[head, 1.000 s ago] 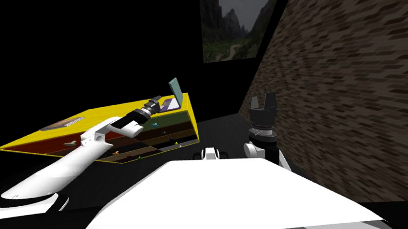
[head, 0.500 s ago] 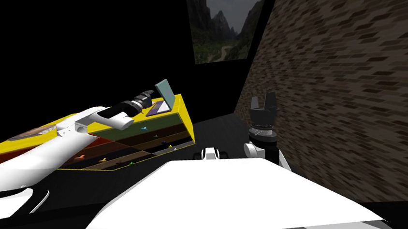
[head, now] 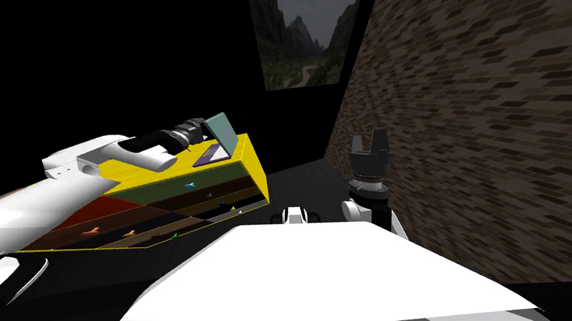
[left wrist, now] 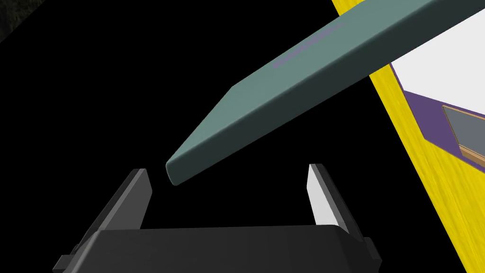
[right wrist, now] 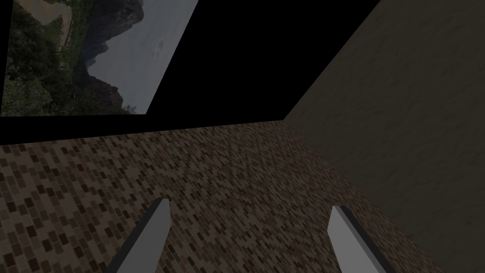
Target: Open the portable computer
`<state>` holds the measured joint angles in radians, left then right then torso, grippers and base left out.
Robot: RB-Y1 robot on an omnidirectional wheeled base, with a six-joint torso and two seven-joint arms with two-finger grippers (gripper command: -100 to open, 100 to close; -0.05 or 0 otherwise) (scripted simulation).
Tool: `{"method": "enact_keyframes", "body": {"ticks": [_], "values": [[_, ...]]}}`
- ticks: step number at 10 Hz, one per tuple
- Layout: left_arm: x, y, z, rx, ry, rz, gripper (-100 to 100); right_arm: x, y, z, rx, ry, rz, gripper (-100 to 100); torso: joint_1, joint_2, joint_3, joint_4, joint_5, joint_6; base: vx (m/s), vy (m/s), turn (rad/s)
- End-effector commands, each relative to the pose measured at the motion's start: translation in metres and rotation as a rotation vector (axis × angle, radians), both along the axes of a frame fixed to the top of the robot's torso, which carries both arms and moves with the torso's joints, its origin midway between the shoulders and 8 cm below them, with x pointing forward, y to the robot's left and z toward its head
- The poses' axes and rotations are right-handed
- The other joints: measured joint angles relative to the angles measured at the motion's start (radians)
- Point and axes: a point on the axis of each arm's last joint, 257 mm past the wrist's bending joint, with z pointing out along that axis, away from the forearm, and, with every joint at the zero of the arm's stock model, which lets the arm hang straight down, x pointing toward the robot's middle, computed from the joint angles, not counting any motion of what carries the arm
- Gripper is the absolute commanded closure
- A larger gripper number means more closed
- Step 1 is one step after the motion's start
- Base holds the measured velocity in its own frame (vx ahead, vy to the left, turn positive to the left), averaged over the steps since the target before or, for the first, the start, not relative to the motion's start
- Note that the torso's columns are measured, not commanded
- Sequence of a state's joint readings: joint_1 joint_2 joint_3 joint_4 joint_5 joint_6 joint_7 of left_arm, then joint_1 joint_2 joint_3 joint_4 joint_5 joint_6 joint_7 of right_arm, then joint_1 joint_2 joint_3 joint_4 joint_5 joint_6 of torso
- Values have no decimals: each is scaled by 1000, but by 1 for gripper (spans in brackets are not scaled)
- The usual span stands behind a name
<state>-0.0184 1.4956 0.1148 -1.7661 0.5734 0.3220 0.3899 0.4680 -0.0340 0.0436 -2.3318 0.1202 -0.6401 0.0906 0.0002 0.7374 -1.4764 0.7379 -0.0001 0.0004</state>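
Observation:
The laptop (head: 219, 141) sits open on the right end of a yellow-topped chest of drawers (head: 244, 152). Its grey-green lid (head: 224, 131) stands raised over a purple base (head: 207, 155). My left gripper (head: 201, 130) is open at the lid's upper edge. In the left wrist view a corner of the lid (left wrist: 293, 90) juts between the two fingers, close to one finger (left wrist: 140, 189) and apart from the other (left wrist: 322, 194); the gripper (left wrist: 227, 171) holds nothing. The purple base (left wrist: 426, 123) and yellow top (left wrist: 426, 189) lie beyond. My right gripper (head: 369, 139) is open and empty beside the brick wall.
The chest's front shows several dark drawers with small coloured handles (head: 191, 185). A brown brick wall (head: 490, 109) runs along the right. A landscape picture (head: 303, 30) hangs behind. Black area surrounds the chest.
The whole head view has shifted left, so I have moved. My left hand has risen from near the laptop's base to the lid's upper edge, and the lid still stands raised.

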Motion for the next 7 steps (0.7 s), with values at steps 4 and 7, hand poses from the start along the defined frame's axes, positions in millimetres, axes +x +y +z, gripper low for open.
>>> {"method": "enact_keyframes", "body": {"ticks": [4, 7], "values": [[0, 10, 9, -70, -23, 19, 100, 0, 0, 0, 0, 0, 0, 0, 2, 1, 1, 0, 1, -1, 1, 2, -9], [2, 17, 5, -182, -56, 22, 100, 0, 0, 0, 0, 0, 0, 0, 12, 0, 0, -2, 7, -5, -45, 79, -23]]}}
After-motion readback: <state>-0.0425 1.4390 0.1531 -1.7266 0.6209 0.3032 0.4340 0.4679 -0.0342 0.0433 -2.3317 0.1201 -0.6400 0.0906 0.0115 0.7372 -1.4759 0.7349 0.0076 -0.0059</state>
